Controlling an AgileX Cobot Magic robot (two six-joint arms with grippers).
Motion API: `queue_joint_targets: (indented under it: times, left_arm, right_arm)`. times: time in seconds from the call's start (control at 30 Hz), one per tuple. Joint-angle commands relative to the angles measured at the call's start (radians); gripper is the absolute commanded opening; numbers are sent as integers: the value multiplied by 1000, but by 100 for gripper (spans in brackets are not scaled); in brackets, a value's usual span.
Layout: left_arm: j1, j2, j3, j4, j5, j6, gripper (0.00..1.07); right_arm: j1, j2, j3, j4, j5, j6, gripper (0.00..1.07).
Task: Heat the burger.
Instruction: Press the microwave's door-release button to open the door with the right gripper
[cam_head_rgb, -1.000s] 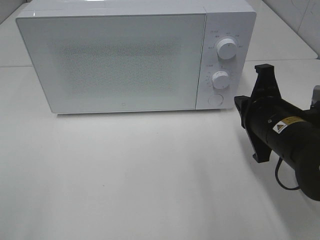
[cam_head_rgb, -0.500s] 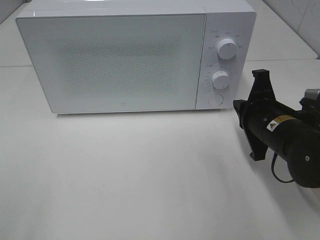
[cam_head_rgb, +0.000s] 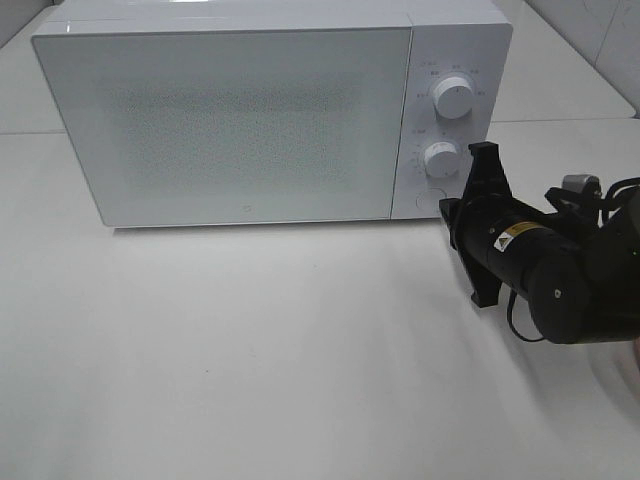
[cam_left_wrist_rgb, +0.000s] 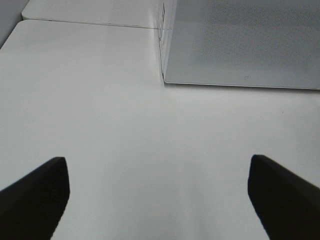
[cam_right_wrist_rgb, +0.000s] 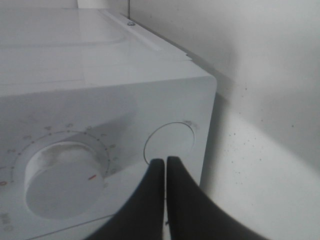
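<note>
From high up, a white microwave (cam_head_rgb: 250, 120) sits at the table's (cam_head_rgb: 250, 360) twelve o'clock, its frosted door (cam_head_rgb: 230, 125) shut. On its panel, toward two o'clock in the picture, an upper knob (cam_head_rgb: 453, 98) sits over a lower knob (cam_head_rgb: 441, 157), with a round button (cam_head_rgb: 428, 199) under both. The right gripper (cam_head_rgb: 447, 208) reaches in from four o'clock, its tip at that button. Its own body hides the jaws here.

Left wrist: the left gripper (cam_left_wrist_rgb: 156, 162) hangs over the table, fingers (cam_left_wrist_rgb: 35, 195) wide apart and holding nothing. The microwave's near corner lies ahead.

Right wrist: the right gripper's jaws are pressed together and empty, with the tips at the button's rim, just beside the lower knob. Whether they touch it I cannot tell.

The burger shows in no view, so where it sits I cannot tell.
</note>
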Motion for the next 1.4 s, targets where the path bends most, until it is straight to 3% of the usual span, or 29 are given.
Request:
queue_joint_targets:
  times: [0.03,0.63,1.0,1.4]
  left_arm:
    - [-1,-16,1,-6,6,0,88]
    - [-1,-16,1,-6,6,1,88]
    - [-1,-16,1,-6,6,1,88]
    - [-1,-16,1,-6,6,1,88]
  right_arm:
    - [-13,22,-29,-20,4,5,0]
    - [-59,116,-158,-57,35,4,0]
    - [-59,116,-178,-32,-134,3,0]
    - [-64,116,-293,14,-250,-68,0]
